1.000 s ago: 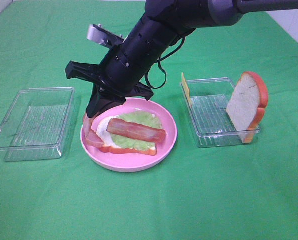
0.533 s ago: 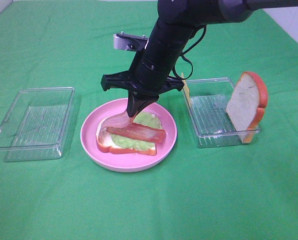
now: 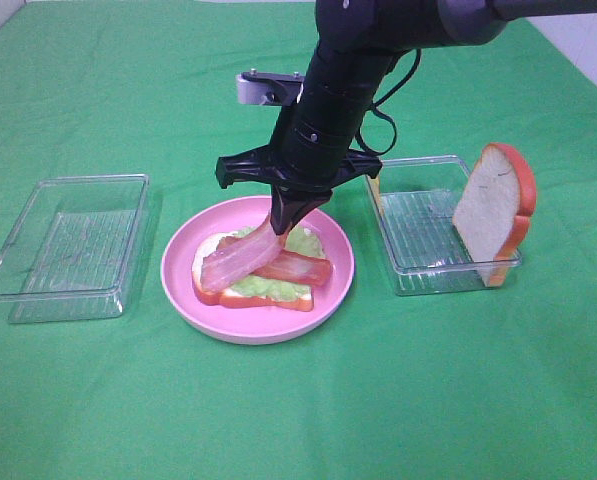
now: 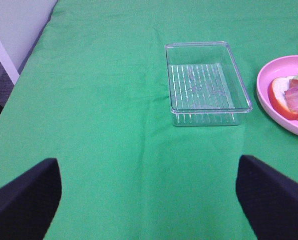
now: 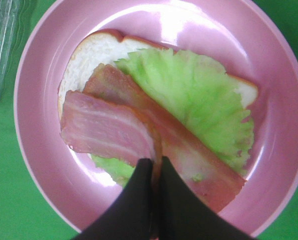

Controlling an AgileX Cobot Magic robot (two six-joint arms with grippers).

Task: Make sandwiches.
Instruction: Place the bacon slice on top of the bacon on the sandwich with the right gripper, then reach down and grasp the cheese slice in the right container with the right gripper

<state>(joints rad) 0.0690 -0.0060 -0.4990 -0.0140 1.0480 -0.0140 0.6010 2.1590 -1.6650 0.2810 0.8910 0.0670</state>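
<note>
Desk (image 3: 78, 400), covered in green cloth: carries every item below.

Right arm (image 3: 348, 90), black, reaching down over the plate. Right claw (image 3: 281, 222): tips pressed together, pinching one end of a bacon strip.

Clear plastic tray, left (image 3: 68, 245): on the cloth to the left of the plate, apart from it.

Clear plastic tray, right (image 3: 428, 225): on the cloth to the right of the plate.

Round pink plate (image 3: 178, 290): between the two trays, holding the half-built sandwich (image 3: 263, 285).

Upper bread slice (image 3: 493, 210), white with orange crust: standing on edge at the right end of the right tray; cannot tell if it is inside or just outside the wall.

Lower bread slice (image 5: 89, 55): flat on the plate.

Lettuce leaf (image 5: 203, 95), pale green: on the lower slice.

Bacon strip, lying (image 5: 188, 155): flat across the lettuce.

Bacon strip, held (image 5: 106, 127): upper end in the right claw, free end draped over the lying strip and the bread.

Cheese slice (image 3: 371, 175), yellow: upright at the right tray's left wall.

Left claw (image 4: 149, 195): spread wide above bare cloth, gripping nothing.
</note>
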